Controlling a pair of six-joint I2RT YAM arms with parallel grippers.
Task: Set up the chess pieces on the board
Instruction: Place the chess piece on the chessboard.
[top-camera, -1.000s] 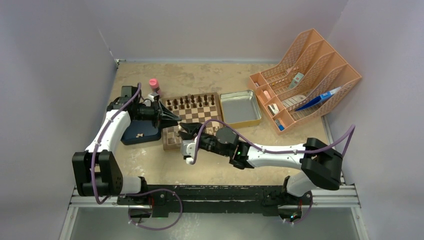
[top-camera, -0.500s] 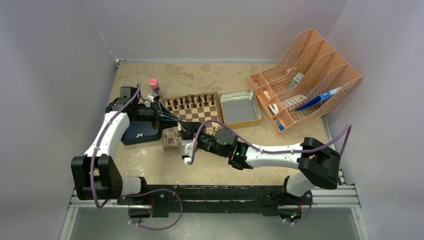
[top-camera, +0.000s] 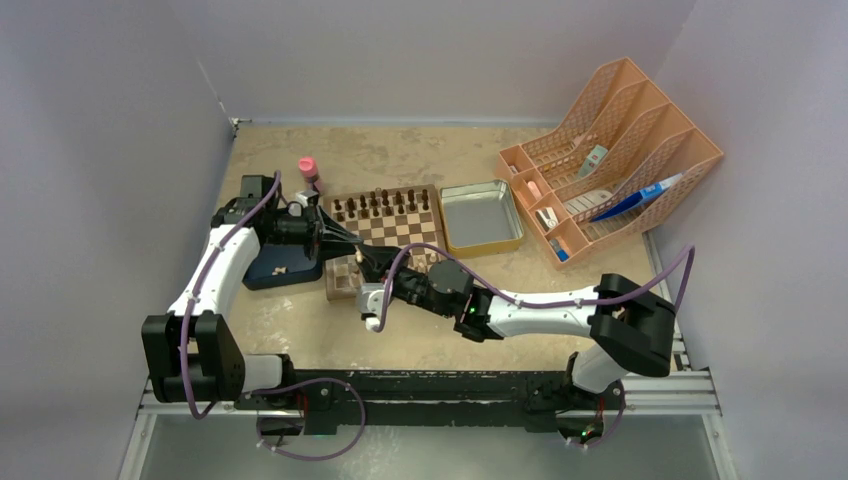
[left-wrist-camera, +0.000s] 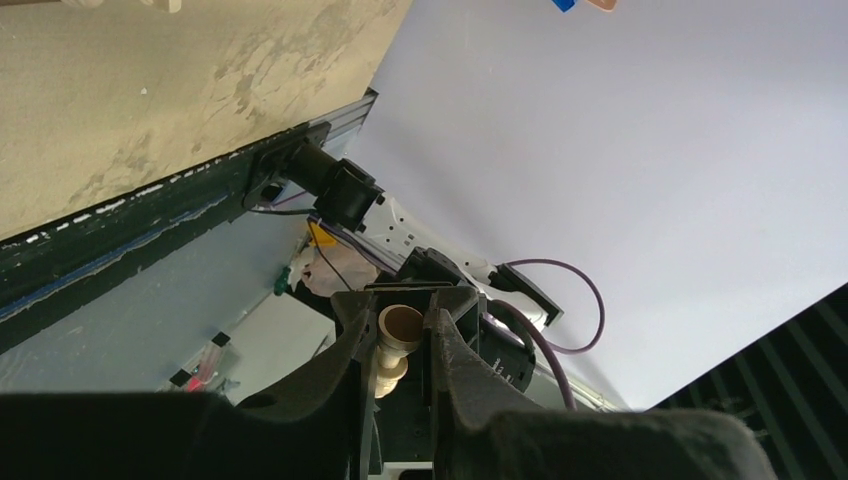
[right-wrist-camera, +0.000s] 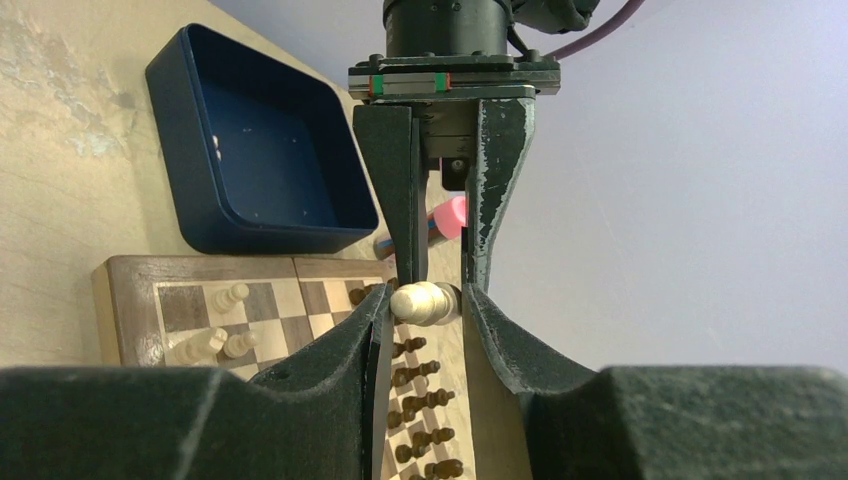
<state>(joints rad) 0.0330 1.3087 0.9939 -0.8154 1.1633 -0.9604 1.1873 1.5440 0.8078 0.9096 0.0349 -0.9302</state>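
Note:
The board (top-camera: 400, 232) lies mid-table with a row of dark chess pieces (top-camera: 385, 205) along its far edge. The two grippers meet above its near left part. My left gripper (top-camera: 356, 246) is shut on a pale chess piece (left-wrist-camera: 401, 328), whose round base faces the left wrist camera. In the right wrist view the same pale piece (right-wrist-camera: 424, 302) lies sideways between the tips of my right gripper (right-wrist-camera: 426, 305). The pads sit close on both sides, but whether they press on it does not show. A few pale pieces (right-wrist-camera: 215, 340) stand on the board (right-wrist-camera: 135, 275).
A dark blue tray (top-camera: 280, 265) sits left of the board under the left arm. A pink-capped bottle (top-camera: 308, 168) stands behind it. The metal tin (top-camera: 482, 215) lies right of the board, and the orange file rack (top-camera: 610, 150) at the far right.
The right gripper has stayed beside the left gripper, and its jaws have narrowed around the pale piece. The left gripper has kept its hold.

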